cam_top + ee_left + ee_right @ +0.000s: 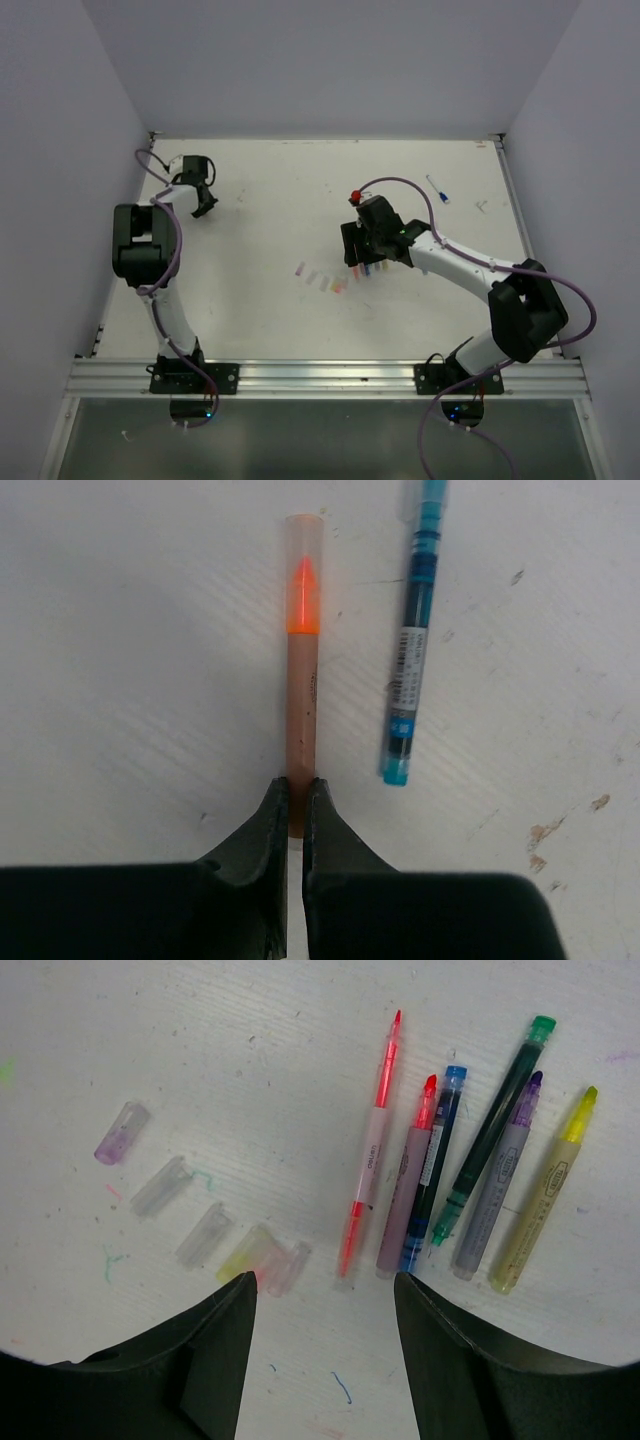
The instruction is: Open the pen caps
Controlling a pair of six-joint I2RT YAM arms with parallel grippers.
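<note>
In the left wrist view my left gripper (296, 785) is shut on the rear end of an orange pen (302, 690) lying on the table. A clear pen cap (304, 575) still covers its orange tip at the far end. In the right wrist view my right gripper (325, 1285) hangs open over the table, holding nothing. Beyond it lies a row of several uncapped pens (408, 1190). Left of them lie several loose caps, from a purple one (121, 1132) to a yellow one (245, 1253). The top view shows the left gripper (203, 205) at the back left and the right gripper (358, 250) mid-table.
A blue pen (410, 660) lies just right of the orange pen, nearly parallel to it. Another blue pen (437, 190) rests at the back right of the white table (270, 190). Grey walls close in the table on three sides.
</note>
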